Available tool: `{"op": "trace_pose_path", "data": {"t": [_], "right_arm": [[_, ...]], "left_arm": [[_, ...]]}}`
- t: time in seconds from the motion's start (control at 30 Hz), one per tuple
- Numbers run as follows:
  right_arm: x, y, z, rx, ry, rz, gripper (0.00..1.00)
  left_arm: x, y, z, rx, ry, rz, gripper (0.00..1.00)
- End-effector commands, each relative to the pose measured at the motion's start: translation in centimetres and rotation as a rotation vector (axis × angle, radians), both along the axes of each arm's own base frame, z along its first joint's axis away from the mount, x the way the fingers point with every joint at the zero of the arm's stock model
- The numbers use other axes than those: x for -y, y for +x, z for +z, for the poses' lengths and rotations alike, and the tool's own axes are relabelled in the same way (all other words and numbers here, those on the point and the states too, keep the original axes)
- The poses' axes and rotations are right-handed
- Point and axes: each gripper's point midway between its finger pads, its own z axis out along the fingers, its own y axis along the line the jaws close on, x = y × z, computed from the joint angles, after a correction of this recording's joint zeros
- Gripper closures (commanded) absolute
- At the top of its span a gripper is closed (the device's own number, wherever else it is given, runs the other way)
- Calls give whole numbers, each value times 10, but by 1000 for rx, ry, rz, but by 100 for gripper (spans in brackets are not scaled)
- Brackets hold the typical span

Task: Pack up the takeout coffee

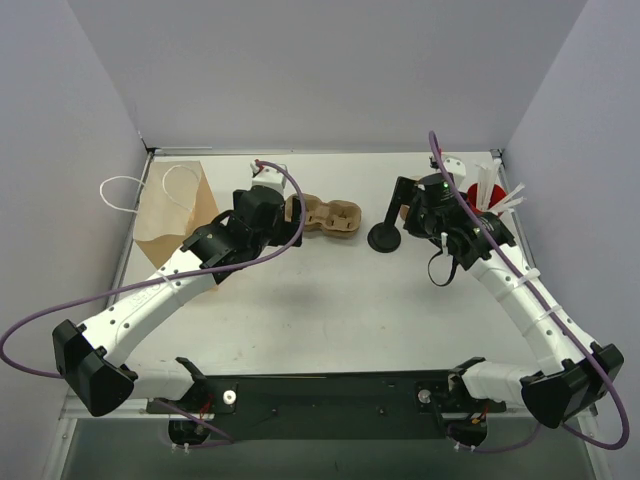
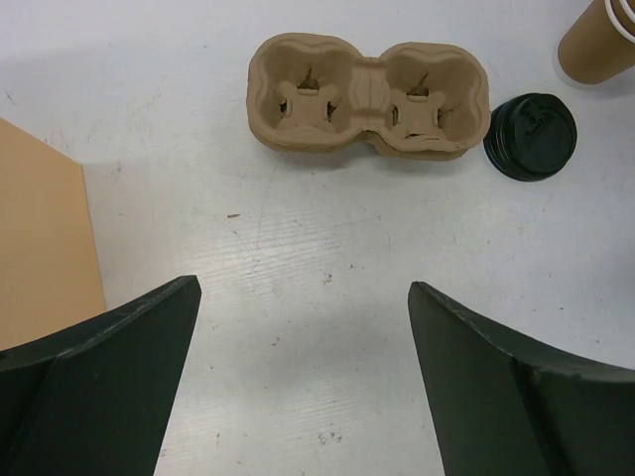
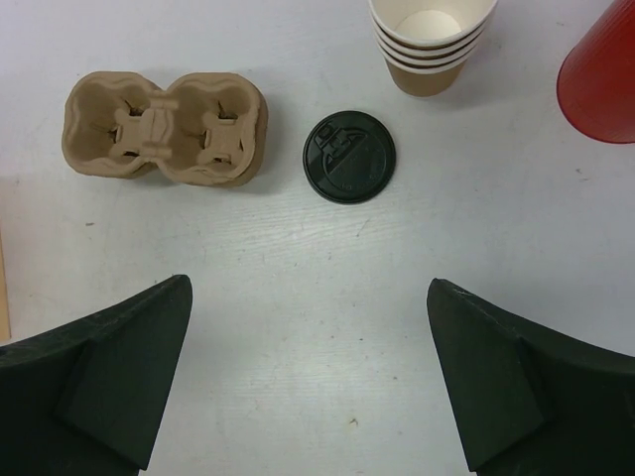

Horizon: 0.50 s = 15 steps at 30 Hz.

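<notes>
Top external view: two black-and-white arms are seen reaching over a white table (image 1: 330, 300), with a brown moulded-pulp two-slot cup carrier (image 1: 325, 217) lying between them towards the far side. A flat round black plastic lid (image 1: 385, 238) is laid on the table just to the right of the carrier. A tan paper bag with white cord handles (image 1: 175, 205) is placed at the far left, partly covered by the left arm. A red cup holding white straws (image 1: 480, 192) is partly hidden behind the right arm.

In the right wrist view, the small tan kraft-paper takeout cup (image 3: 432, 45) is shown upright and uncovered on the table, as the top of a nested stack of like cups with white rims. It stands outside the carrier, beyond the lid and near the red cup, apart from both.

The left gripper (image 2: 303, 288) is held above bare table on the near side of the carrier, its black fingers (image 2: 119, 367) spread wide with nothing between them. The right gripper (image 3: 310, 286) is likewise spread wide and grips nothing, and is poised short of the lid, well clear of the cup
</notes>
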Motion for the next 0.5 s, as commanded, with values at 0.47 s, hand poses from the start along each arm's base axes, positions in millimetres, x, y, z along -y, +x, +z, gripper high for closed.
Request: {"op": "trace_pose_path", "data": {"t": [0.47], "right_arm": [[52,44,1,-93,-97,-141,20]], "left_arm": [[0,0,0,-22,8,-49,3]]}}
